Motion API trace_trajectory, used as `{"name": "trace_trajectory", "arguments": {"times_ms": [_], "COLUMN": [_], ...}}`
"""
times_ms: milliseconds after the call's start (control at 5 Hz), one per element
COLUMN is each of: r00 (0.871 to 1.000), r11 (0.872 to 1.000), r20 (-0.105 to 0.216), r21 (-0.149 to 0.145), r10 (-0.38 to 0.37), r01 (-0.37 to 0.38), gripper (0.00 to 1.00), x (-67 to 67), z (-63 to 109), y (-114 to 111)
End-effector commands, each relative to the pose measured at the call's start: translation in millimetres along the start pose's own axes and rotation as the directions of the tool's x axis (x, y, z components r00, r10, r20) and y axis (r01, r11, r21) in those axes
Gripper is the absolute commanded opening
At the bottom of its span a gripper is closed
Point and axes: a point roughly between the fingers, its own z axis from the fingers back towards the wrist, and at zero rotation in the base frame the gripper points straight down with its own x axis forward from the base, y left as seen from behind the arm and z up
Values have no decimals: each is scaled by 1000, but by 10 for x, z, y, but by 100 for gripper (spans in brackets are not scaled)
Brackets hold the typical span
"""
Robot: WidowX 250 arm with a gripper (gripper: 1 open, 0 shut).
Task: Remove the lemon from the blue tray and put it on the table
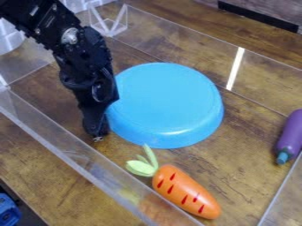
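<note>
On the brown table (242,181), left of the blue tray (165,99), I'd keep my gripper (97,134) low before any release (I can't tell its grip, nor see the lemon).

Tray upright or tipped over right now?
Cannot tell for certain: the blue tray shows a smooth, unbroken blue face, with no raised lip or hollow clearly visible.

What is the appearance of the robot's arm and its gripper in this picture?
The arm is black or very dark, with bulky, rounded, segmented parts and small lighter glints on its surface. The gripper is also dark and narrows toward its end. No readable marking shows; finer details are too blurred to tell.
</note>
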Motion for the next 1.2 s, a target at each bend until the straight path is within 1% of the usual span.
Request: {"name": "trace_trajectory", "arguments": {"times_ms": [0,200,400,600,1000], "r00": [998,994,987,977,972], "r11": [997,994,988,979,973], "r20": [-61,-73,-88,-102,-103], "r21": [-65,-66,-64,-59,-67], "r10": [31,85,137,189,212], "r01": [-35,-90,-143,-196,-220], "gripper": [100,100,100,100,100], "x": [-17,-49,-82,-116,32], "z": [-193,-151,-125,-97,-21], "y": [-152,-171,-184,-193,-351]}}
